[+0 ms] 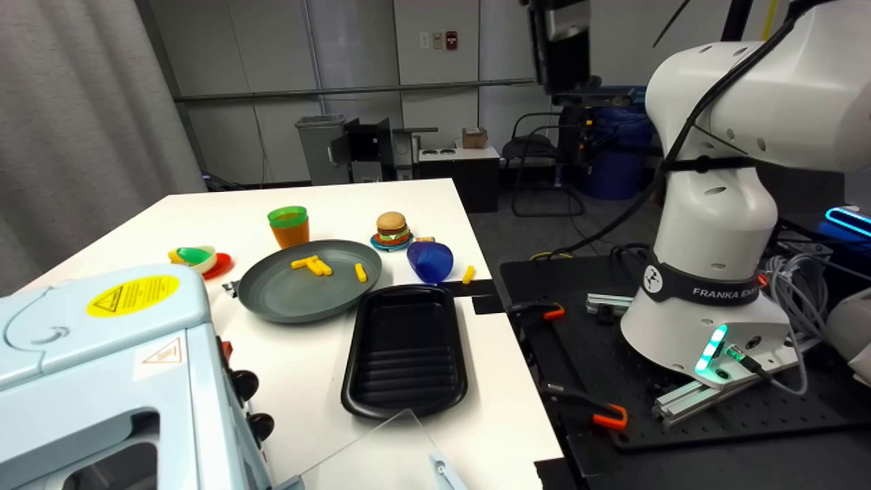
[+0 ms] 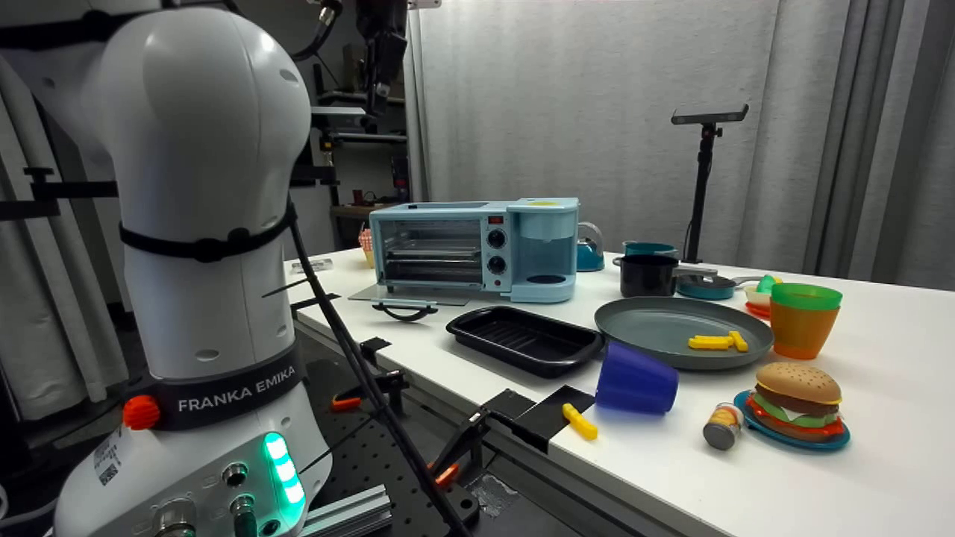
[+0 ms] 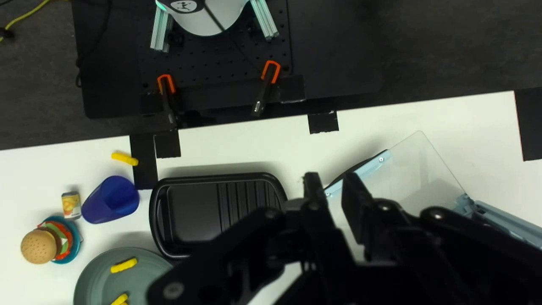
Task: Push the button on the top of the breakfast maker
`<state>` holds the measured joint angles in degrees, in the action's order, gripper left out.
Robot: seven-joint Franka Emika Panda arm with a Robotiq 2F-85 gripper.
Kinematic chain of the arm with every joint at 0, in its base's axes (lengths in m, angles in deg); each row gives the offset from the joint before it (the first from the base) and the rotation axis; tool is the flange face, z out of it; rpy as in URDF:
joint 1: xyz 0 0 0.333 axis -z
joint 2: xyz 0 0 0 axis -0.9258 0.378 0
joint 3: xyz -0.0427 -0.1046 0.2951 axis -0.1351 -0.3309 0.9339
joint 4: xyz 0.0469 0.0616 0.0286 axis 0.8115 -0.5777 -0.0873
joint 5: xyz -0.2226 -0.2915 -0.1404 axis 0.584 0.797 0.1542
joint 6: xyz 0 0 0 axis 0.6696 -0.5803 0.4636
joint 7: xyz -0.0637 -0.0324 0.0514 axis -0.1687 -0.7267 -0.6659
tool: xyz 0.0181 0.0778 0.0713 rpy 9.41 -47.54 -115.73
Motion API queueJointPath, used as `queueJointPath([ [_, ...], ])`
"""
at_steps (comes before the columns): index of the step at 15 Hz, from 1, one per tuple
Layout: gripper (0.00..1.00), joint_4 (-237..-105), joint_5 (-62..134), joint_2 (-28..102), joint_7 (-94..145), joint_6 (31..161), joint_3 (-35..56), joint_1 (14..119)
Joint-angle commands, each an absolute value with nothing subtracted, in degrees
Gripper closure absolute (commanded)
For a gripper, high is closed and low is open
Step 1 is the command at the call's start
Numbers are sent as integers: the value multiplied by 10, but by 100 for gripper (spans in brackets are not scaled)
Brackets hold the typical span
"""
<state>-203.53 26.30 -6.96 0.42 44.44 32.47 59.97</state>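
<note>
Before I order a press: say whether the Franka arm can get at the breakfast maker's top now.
Probably yes: the pincer hangs higher than the breakfast maker, whose top looks uncovered in both exterior views; the lowered glass door lies below, seemingly out of the way.

In an exterior view, the breakfast maker (image 2: 498, 252) looks like smooth, satiny plastic. From it, at five o'clock, the black tray (image 2: 526, 339) is slightly glossy (it catches some light); at four, the frying pan (image 2: 656, 328) is matt; at one, the curtain (image 2: 567, 104) looks like rough cloth.
</note>
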Motion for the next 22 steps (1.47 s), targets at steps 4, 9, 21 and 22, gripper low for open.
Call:
queueJointPath([
  [4, 100, -2024, 310, -58, -1, 497, 333, 604],
  [9, 100, -2011, 362, -47, -4, 546, 340, 606],
  [21, 100, -1955, 434, 16, 8, 629, 335, 602],
  [22, 100, -1947, 437, 23, 7, 631, 336, 602],
])
